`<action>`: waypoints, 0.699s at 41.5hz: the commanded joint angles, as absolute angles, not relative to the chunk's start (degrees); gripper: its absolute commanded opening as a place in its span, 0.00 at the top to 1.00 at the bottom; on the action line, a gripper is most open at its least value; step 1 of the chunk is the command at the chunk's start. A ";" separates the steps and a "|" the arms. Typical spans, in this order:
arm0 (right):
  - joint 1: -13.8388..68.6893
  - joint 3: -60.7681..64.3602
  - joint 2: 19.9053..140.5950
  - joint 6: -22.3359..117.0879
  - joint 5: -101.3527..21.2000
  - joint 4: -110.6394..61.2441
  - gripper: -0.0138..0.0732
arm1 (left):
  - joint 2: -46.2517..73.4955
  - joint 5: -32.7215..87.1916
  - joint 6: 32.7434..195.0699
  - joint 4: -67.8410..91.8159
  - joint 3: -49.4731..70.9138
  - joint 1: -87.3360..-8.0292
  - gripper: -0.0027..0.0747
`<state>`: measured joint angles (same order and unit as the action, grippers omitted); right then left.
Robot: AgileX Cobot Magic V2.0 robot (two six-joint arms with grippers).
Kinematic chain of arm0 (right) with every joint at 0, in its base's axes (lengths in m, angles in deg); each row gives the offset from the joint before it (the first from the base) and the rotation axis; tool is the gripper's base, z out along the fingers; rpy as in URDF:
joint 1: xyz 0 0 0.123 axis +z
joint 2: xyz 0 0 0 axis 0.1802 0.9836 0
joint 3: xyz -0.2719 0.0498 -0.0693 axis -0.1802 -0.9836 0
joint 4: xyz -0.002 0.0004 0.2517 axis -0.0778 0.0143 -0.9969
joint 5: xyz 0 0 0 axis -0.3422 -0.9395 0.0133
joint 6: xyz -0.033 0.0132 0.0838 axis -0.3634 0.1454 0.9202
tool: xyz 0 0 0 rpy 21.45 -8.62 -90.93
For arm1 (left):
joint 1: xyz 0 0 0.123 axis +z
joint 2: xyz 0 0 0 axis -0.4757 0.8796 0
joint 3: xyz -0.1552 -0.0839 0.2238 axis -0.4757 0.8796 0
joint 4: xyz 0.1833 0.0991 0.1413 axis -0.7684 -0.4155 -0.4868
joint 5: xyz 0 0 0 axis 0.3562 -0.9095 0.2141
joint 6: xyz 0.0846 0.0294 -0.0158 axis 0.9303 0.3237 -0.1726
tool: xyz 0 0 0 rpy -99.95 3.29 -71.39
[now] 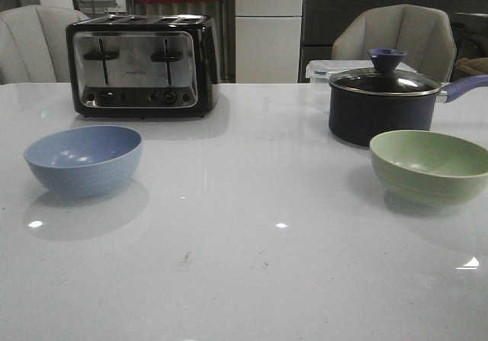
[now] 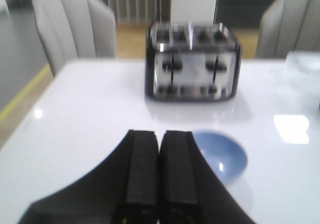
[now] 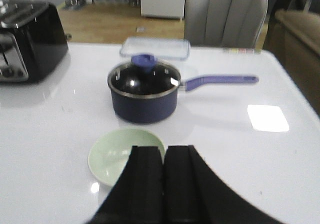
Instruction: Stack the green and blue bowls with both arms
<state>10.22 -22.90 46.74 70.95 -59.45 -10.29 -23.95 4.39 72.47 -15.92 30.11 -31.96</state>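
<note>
Fingers of the left gripper (image 2: 159, 176) sit pressed together, holding nothing, above the white table (image 1: 244, 280) with the blue bowl (image 2: 222, 156) just beyond them. The right gripper (image 3: 163, 184) is likewise closed and empty, its tips overlapping the near edge of the green bowl (image 3: 120, 154) in view; contact cannot be judged. Both bowls stand upright, matte and empty, well apart: blue (image 1: 84, 159) on the left before the toaster (image 1: 142, 65), green (image 1: 431, 165) on the right just in front of the lidded saucepan (image 1: 381, 101).
</note>
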 commanded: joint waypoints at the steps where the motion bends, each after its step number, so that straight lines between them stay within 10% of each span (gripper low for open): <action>1: 10.19 -20.92 50.89 70.92 -59.77 -9.66 0.76 | -20.67 4.78 72.02 -15.44 28.78 -31.87 0.85; 23: 10.19 -21.57 65.16 70.92 -69.84 -9.66 0.75 | -15.31 4.17 72.02 -15.44 32.79 -31.87 0.84; 29: 10.19 -21.57 67.32 70.92 -70.71 -9.66 0.49 | -15.31 3.83 72.14 -16.30 32.81 -31.87 0.59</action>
<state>10.22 -23.00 66.28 70.95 -73.30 -10.29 -15.90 0.26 72.47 -15.80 34.37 -31.96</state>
